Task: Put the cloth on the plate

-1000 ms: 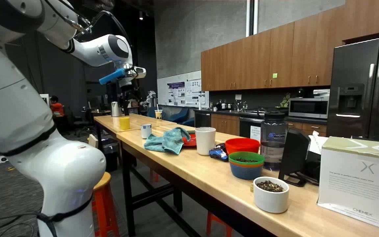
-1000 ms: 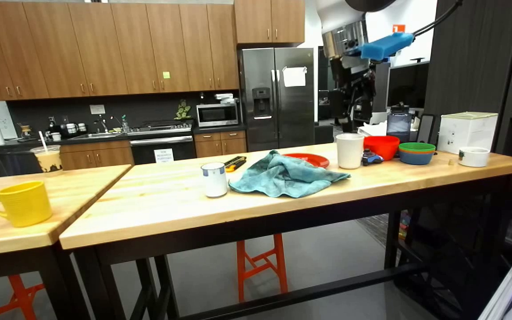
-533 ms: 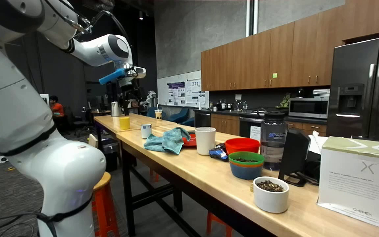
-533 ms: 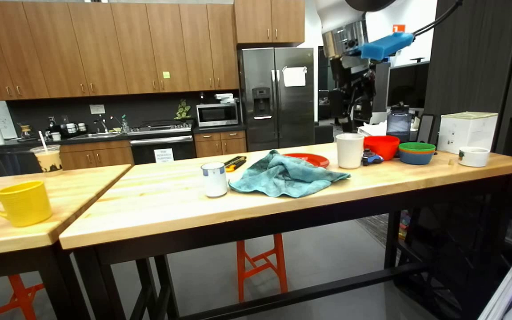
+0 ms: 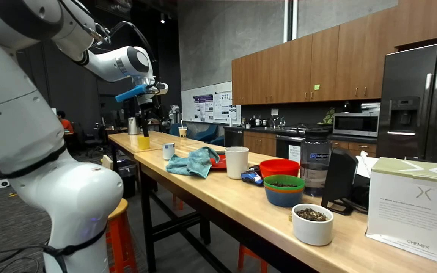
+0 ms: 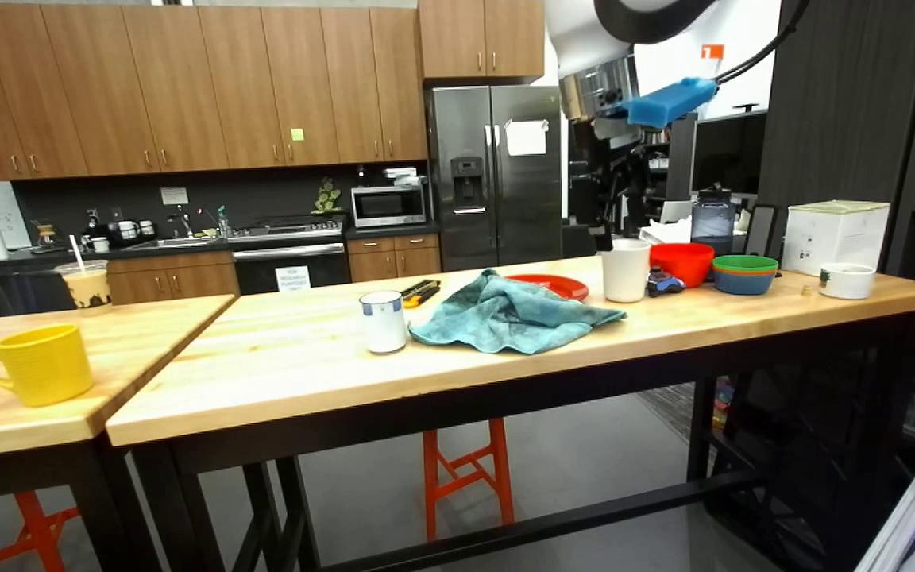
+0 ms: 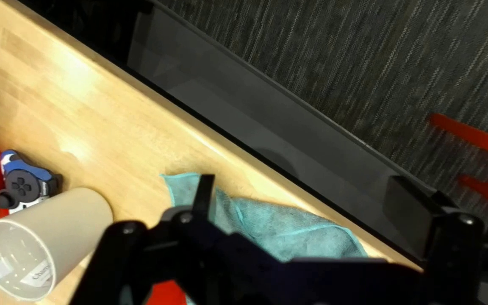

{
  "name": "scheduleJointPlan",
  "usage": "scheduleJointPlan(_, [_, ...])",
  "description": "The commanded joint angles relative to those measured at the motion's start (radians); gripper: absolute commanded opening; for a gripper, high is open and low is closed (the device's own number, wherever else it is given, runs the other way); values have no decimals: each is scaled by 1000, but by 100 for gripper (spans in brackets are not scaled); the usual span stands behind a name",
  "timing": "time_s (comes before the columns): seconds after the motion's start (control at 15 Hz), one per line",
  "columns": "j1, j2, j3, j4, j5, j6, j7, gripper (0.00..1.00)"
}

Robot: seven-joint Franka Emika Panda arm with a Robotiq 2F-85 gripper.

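Note:
A crumpled teal cloth lies on the wooden table in both exterior views [image 5: 194, 162] [image 6: 517, 314] and shows below the jaws in the wrist view [image 7: 286, 224]. A red plate [image 6: 559, 285] sits behind the cloth, partly hidden by it; it also shows in an exterior view [image 5: 219, 163] and as a red patch in the wrist view [image 7: 167, 293]. Whether cloth and plate touch, I cannot tell. My gripper [image 7: 309, 192] is open with its fingers wide apart and nothing between them. It hangs above the table in both exterior views [image 5: 145, 123] [image 6: 615, 202], apart from the cloth.
A white cup [image 6: 626, 271], a game controller [image 6: 664, 282], a red bowl [image 6: 684, 264] and stacked bowls [image 6: 745, 274] stand beside the plate. A white-blue mug [image 6: 384, 322] stands on the cloth's other side, by a yellow-black tool [image 6: 421, 292]. The table's front edge [image 7: 227, 148] runs near the cloth.
My arm and gripper have moved down toward the table, and slightly left in an exterior view. The gripper was still between the two earlier moments. The cloth and plate have not moved.

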State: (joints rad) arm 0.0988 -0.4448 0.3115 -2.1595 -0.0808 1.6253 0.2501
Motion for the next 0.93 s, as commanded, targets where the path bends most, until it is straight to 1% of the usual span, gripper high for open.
scheduleJointPlan(0.0, [29,54,-2,-4,-33,47,15,100])
scheduleJointPlan(0.27, [34,117,13,4,-99,64,72,100])
scheduleJointPlan(0.67, [35,190,18,-5,-190,48,183,100])
scheduleJointPlan(0.87, [37,218,21,-18,-282,82,237,100])
